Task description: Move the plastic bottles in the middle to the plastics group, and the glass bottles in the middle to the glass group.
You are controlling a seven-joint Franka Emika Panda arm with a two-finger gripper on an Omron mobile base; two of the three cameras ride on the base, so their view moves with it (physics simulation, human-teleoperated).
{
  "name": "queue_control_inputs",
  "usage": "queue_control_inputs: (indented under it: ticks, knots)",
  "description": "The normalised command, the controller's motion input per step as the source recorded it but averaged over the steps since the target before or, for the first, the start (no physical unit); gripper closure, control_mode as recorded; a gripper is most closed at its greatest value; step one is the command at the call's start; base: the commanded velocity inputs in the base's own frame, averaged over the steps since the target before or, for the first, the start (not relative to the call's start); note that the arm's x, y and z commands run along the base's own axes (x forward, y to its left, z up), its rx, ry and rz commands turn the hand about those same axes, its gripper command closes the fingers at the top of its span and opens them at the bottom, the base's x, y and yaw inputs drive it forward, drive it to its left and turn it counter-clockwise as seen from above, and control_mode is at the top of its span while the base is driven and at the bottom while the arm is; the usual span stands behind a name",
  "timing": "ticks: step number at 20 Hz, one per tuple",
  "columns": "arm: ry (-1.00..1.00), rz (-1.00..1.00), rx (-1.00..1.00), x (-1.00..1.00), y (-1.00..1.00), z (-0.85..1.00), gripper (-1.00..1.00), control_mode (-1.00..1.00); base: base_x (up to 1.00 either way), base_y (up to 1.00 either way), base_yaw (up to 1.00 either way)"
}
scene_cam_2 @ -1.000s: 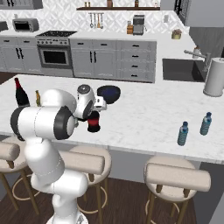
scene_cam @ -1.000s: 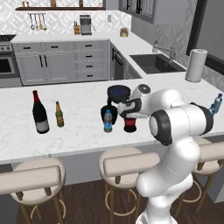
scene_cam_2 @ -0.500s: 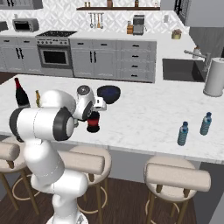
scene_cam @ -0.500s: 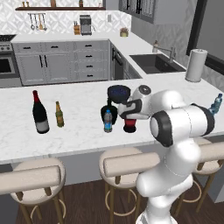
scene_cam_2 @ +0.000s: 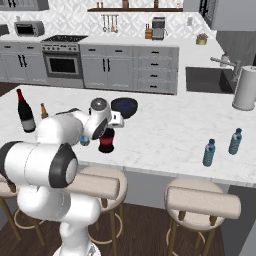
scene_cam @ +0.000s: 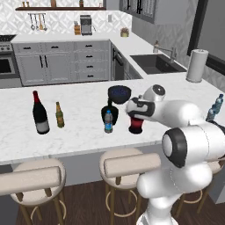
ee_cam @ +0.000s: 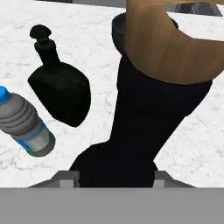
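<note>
Marble worktop, three clusters of bottles, fingers pinching the red-labelled one at centre.
At the left of the left base view stand the tall wine bottle and slim amber bottle, the glass group; centre holds the all-black squat bottle, the small water bottle with blue cap, and the red-labelled bottle, tall, dark and narrow-waisted, gripped by the gripper, probably for carrying leftward to the glass. Far right, at the edge, wait the plastic bottles.
</note>
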Motion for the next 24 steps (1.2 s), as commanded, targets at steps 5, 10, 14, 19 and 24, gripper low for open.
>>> queue_control_inputs:
  ticks: [5, 10, 14, 19, 24]
  knots:
    - [-0.05, 0.15, 0.03, -0.69, 0.05, 0.22, 1.00, -1.00, 0.00, 0.00, 0.00]
    - [0.00, 0.23, 0.00, -0.67, 0.57, 0.31, 1.00, -1.00, 0.00, 0.00, 0.00]
    - [-0.02, 0.13, 0.00, -0.50, 1.00, 0.30, 1.00, -1.00, 0.00, 0.00, 0.00]
    - [-0.01, 0.09, 0.00, -0.38, 0.99, 0.20, 1.00, -1.00, 0.00, 0.00, 0.00]
    - [-0.08, 0.05, 0.00, -0.08, 0.98, 0.17, 1.00, -1.00, 0.00, 0.00, 0.00]
